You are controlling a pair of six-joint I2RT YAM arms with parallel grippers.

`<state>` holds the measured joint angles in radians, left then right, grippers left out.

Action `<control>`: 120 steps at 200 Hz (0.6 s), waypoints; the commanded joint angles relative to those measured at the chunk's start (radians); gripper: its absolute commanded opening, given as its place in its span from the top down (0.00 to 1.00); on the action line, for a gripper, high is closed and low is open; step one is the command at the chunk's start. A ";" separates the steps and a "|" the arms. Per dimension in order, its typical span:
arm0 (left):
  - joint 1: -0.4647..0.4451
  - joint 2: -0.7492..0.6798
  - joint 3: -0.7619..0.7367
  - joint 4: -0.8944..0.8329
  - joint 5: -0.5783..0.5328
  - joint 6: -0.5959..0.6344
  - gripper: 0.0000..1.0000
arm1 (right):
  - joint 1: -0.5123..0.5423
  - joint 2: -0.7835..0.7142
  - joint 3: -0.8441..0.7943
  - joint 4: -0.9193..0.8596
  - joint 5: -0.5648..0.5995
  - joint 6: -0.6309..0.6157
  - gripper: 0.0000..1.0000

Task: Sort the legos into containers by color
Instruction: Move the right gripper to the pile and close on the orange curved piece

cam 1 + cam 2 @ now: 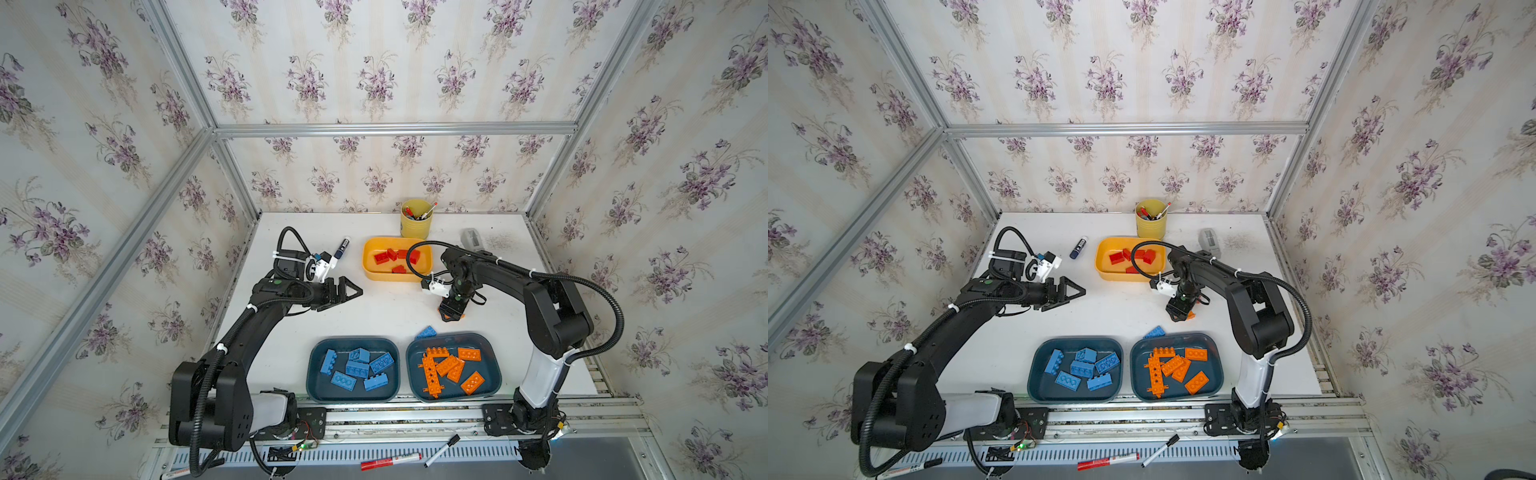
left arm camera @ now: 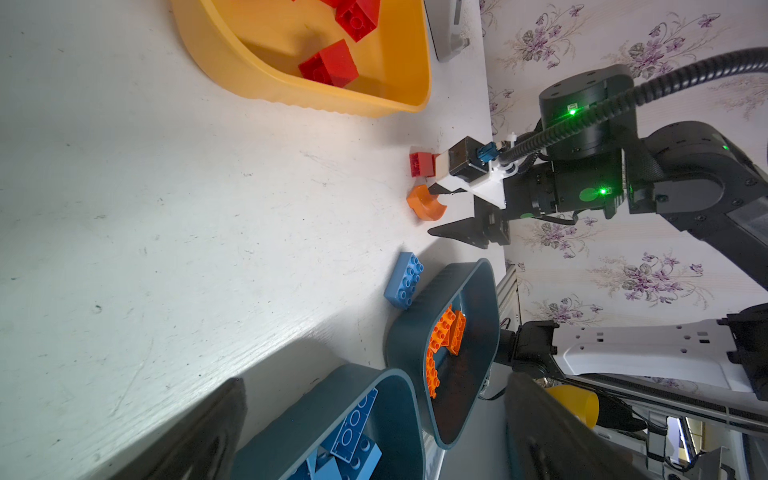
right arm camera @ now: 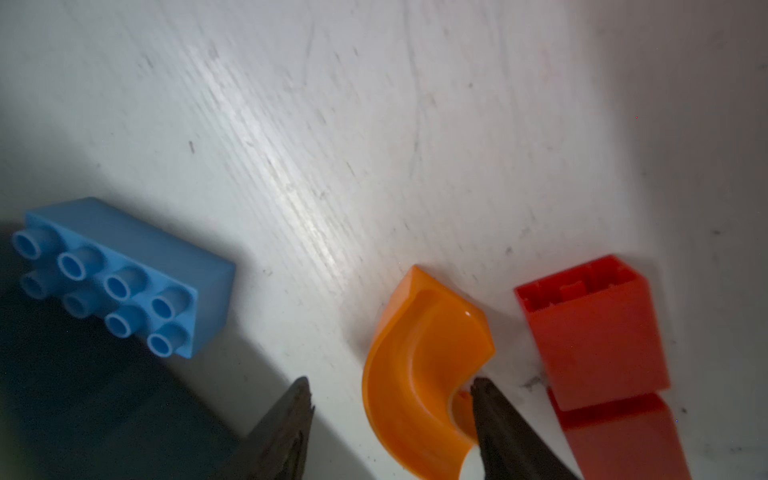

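A curved orange piece (image 3: 415, 365) lies on the white table between a red brick (image 3: 594, 332) and a blue brick (image 3: 124, 270). My right gripper (image 3: 390, 380) points down over it, open, with one finger touching its inner curve and the other standing apart from it. My left gripper (image 1: 353, 293) hangs open and empty over the table's middle left. The yellow tub (image 1: 368, 270) holds red bricks. One teal tub (image 1: 316, 386) holds blue bricks, the other teal tub (image 1: 492, 374) orange ones. The loose blue brick (image 1: 427, 332) sits just behind that tub.
A yellow cup of pens (image 1: 417, 220) stands at the back. A marker (image 1: 341, 248) lies left of the yellow tub and a grey device (image 1: 471, 240) to its right. Two more markers (image 1: 390, 461) lie on the front rail.
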<state>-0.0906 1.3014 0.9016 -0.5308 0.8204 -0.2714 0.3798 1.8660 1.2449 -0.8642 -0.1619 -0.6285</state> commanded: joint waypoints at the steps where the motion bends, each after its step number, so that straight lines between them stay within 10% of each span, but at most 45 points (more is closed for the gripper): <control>1: 0.000 0.001 0.001 0.006 0.005 0.022 0.01 | 0.008 0.016 0.018 -0.028 -0.005 -0.013 0.41; 72: 0.000 -0.001 0.000 0.006 0.004 0.023 0.01 | 0.018 0.027 0.026 -0.019 0.044 -0.004 0.73; 120: 0.000 0.001 0.003 0.006 0.005 0.024 0.01 | 0.018 -0.104 0.066 -0.062 0.013 0.003 0.73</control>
<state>-0.0906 1.3014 0.9016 -0.5304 0.8196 -0.2714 0.3969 1.8305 1.2793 -0.9009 -0.1253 -0.6285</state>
